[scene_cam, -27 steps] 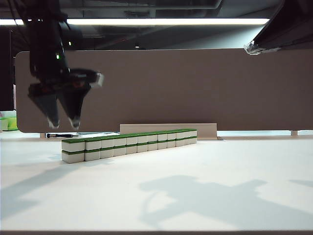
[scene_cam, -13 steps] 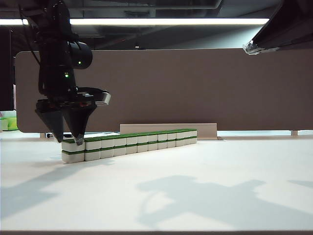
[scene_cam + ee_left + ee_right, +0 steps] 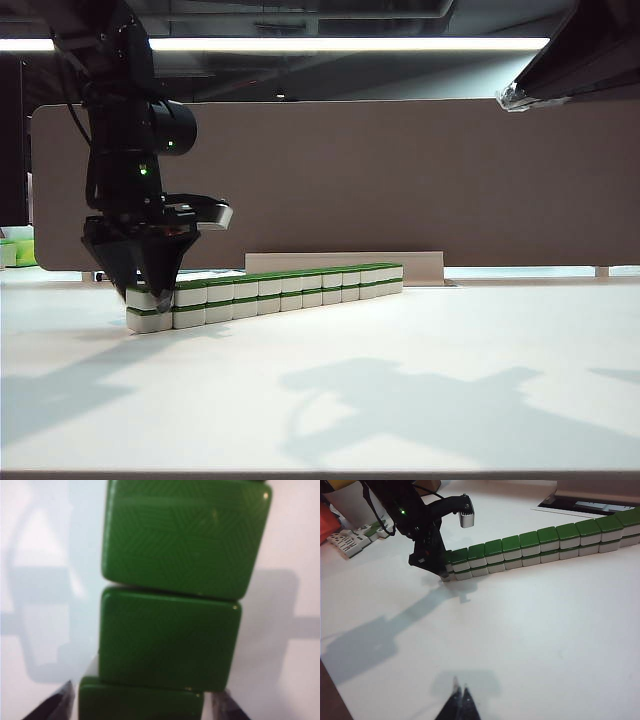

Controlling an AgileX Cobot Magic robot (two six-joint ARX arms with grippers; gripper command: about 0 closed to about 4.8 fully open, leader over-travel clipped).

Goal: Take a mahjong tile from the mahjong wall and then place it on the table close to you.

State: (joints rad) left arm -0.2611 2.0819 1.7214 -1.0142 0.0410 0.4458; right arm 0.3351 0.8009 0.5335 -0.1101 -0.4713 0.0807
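- White tabletop, the table (image 3: pixel 420 400), fills the foreground, with a tall grey-brown partition panel (image 3: pixel 400 180) behind it.
- Left gripper (image 3: pixel 146 296) points straight down over the near end of the mahjong wall (image 3: pixel 270 292), its fingers (image 3: pixel 55 707) spread to either side of the end tile (image 3: pixel 142 702) of the upper row; whether they press on it cannot be told.
- From the left wrist view, the green backs of the wall's upper tiles run away from between the two fingertips, one tile touching the next.
- Right gripper (image 3: pixel 458 700) hovers above bare table, well apart from the wall, its fingertips pressed together and holding nothing.
- Beyond the left gripper, the wall runs two tiles high, white sides under green tops, towards a low beige board (image 3: pixel 345 264) by the partition.
- Loose face-up tiles (image 3: pixel 355 537) lie in a cluster on the table behind the left arm.
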